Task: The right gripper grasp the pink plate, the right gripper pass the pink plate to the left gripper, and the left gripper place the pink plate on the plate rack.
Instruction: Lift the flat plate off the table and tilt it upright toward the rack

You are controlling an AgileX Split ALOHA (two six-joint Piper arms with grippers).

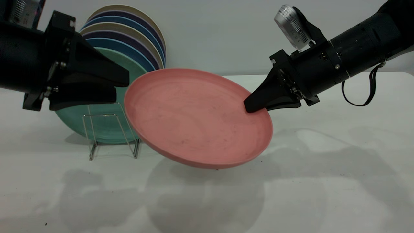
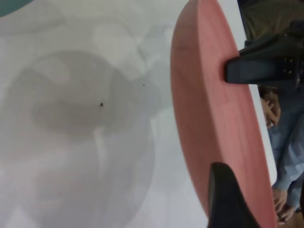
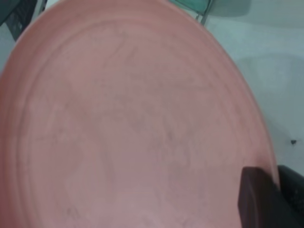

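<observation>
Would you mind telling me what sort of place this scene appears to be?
Probably a robotics lab bench: two black arms over a bare white table, the right gripper holding a pink plate, and a wire plate rack of plates staged behind.

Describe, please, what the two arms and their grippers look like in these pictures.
Both are matte black. The right gripper has pointed wedge jaws on a thick cylindrical arm with small screws, a silvery ribbed module with printed markings on top, and a thin black cable loop hanging beneath. The left gripper has the same wedge jaws on a bulkier angular body with silver bolts; a pale labelled part shows above it.
</observation>
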